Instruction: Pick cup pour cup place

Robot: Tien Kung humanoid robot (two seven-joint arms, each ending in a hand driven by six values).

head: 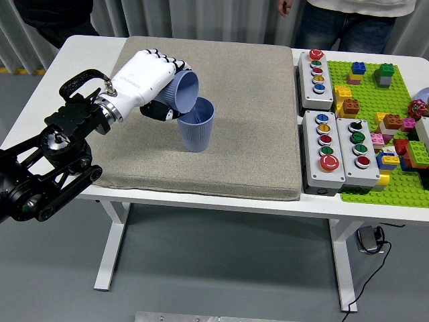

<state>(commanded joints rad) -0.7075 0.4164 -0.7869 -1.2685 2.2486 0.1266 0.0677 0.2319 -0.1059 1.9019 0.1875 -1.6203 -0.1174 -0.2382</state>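
My left hand (163, 87), white with black fingers, is shut on a blue ribbed cup (183, 90). That cup is tipped on its side, its mouth pointing right and down over a second blue ribbed cup (197, 126). The second cup stands upright on the grey mat (241, 100), just right of my hand, with its rim touching or almost touching the tilted cup's lip. The left arm (53, 161) reaches in from the lower left. My right hand is out of sight.
Three grey button boxes (317, 70) (324, 152) (358, 149) stand right of the mat. A green baseplate (375, 134) with several toy bricks lies at the far right. Two people stand behind the table's far edge (348, 20).
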